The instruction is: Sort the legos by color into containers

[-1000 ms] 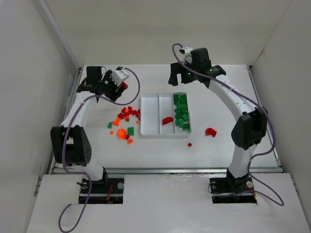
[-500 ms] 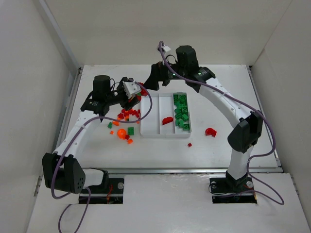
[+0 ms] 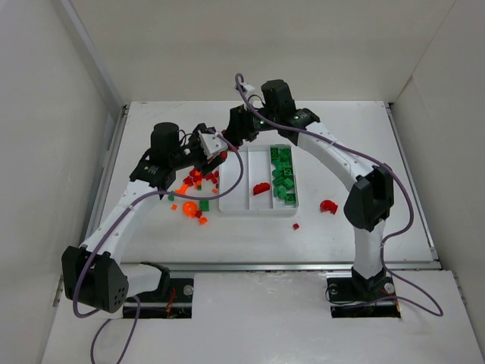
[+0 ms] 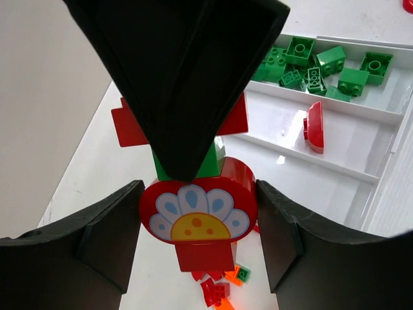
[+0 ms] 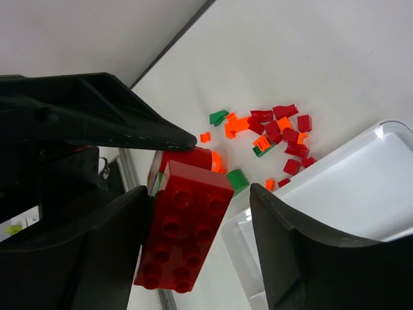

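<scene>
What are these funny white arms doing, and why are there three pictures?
They are two white-and-black robot arms bolted to a white table, each ending in a two-fingered pincer. One picture looks down from above. The other two come from small cameras on the wrists, so you see black fingers up close.

On the table lies a white plastic tray with three long compartments. Green toy bricks sit in the right one and a curved red piece in the middle one. Left of the tray are little red, orange and green pieces.

The left pincer grips a clump of stuck-together red and green bricks with a painted flower. The right pincer stands open around the clump's red studded brick, perhaps to pull it off.
</scene>
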`<action>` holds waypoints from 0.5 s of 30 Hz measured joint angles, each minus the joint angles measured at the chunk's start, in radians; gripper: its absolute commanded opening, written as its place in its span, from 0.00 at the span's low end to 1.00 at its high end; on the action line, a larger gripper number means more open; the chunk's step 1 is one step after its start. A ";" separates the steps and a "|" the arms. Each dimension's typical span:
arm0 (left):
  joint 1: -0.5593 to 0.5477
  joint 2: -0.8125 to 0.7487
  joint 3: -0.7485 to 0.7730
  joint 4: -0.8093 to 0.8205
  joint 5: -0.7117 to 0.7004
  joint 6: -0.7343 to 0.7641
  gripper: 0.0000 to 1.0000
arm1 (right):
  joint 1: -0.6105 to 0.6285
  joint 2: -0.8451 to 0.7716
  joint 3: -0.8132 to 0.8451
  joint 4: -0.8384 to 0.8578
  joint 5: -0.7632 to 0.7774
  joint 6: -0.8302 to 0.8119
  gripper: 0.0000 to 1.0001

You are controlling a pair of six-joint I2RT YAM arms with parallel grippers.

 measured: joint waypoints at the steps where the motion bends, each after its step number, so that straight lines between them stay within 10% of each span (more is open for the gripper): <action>1: 0.000 0.000 -0.002 0.000 -0.002 0.000 0.00 | 0.000 0.001 0.000 -0.001 -0.002 0.002 0.62; 10: -0.005 0.004 -0.008 0.015 -0.040 -0.015 0.00 | -0.001 0.001 0.004 0.010 -0.013 0.032 0.15; 15: -0.012 0.027 -0.008 0.042 -0.047 -0.039 0.00 | -0.020 0.003 0.002 0.011 -0.018 0.045 0.12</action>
